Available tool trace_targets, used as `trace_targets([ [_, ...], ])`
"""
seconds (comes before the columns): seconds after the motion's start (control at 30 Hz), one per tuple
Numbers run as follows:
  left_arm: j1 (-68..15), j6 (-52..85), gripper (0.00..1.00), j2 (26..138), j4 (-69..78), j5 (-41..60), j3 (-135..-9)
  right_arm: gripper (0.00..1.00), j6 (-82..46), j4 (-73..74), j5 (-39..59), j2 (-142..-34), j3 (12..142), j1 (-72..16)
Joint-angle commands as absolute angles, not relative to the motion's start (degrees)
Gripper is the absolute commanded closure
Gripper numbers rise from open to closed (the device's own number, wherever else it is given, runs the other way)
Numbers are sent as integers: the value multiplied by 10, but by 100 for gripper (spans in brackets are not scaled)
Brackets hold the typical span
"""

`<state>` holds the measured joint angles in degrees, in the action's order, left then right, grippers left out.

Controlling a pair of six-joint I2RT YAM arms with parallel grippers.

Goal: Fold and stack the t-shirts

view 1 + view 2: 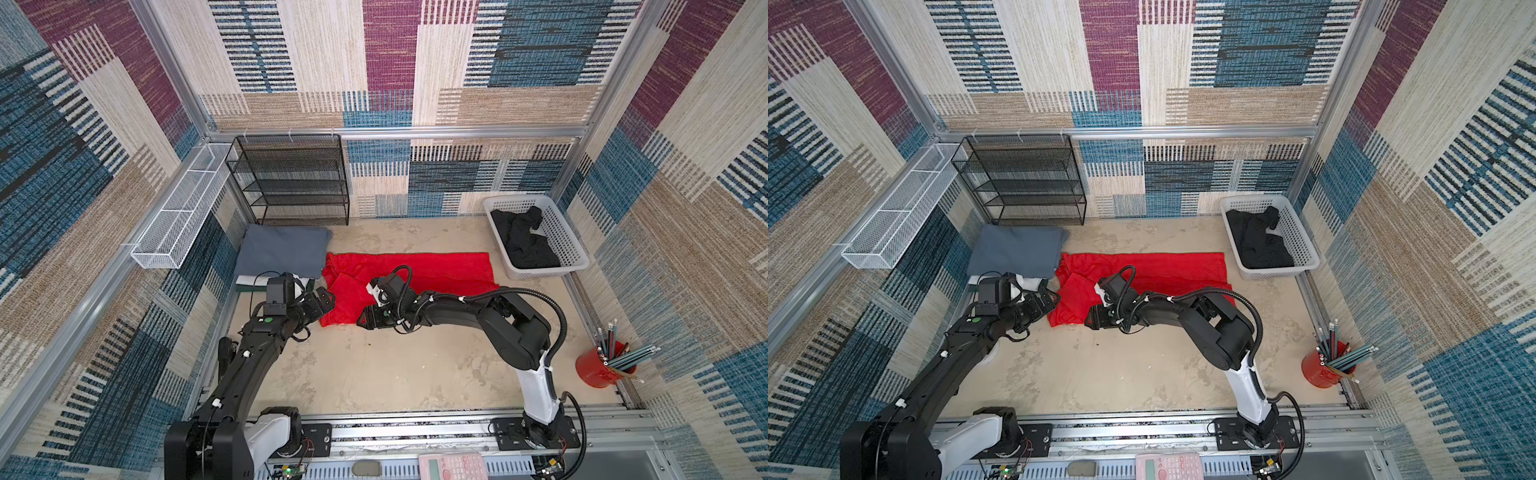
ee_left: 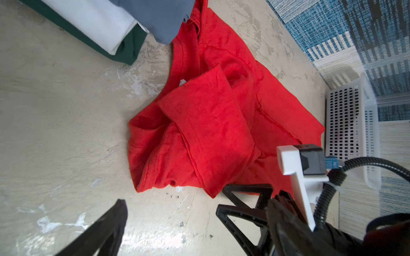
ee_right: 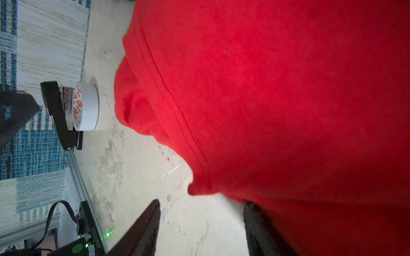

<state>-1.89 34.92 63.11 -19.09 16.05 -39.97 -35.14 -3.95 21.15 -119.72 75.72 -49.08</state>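
A bright red t-shirt (image 1: 436, 268) (image 1: 1163, 270) lies half folded across the middle of the table, with a sleeve flap (image 2: 206, 133) turned over its near-left part. My right gripper (image 1: 363, 319) (image 3: 202, 223) is low at the shirt's near-left corner; its jaws stand apart with bare table between them, and red cloth lies just behind one finger (image 3: 257, 226). Open and empty, my left gripper (image 1: 326, 301) (image 2: 195, 232) hovers by the shirt's left edge. A folded grey t-shirt (image 1: 282, 249) tops a stack over a white one (image 2: 95, 24) and a dark green one (image 2: 126, 51). A black t-shirt (image 1: 523, 241) lies crumpled in the basket.
A white plastic basket (image 1: 569, 249) stands at the back right. A black mesh shelf (image 1: 291, 178) and a white wire tray (image 1: 183, 212) are at the back left. A red cup of pencils (image 1: 602, 365) sits at the right edge, a tape roll (image 3: 86, 104) near the left arm.
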Motion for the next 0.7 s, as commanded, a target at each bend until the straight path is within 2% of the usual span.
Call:
trace_targets([
  [0.0,-18,342,2,633,-194,165,-404,40,-364,-62,213,-1218,769,-496],
  [0.23,-18,341,2,647,-191,170,-410,61,-361,-80,211,-1240,805,-496],
  [0.43,-18,336,2,649,-195,164,-412,65,-367,-85,213,-1235,806,-497],
  [0.5,-18,335,2,649,-195,164,-412,76,-368,-89,213,-1236,807,-497],
  [0.57,-18,334,2,650,-197,163,-412,79,-370,-90,213,-1235,807,-497],
  [0.63,-17,334,2,650,-198,164,-412,89,-374,-91,213,-1232,807,-496],
  [0.67,-17,334,2,649,-198,164,-411,91,-375,-91,212,-1230,807,-497],
])
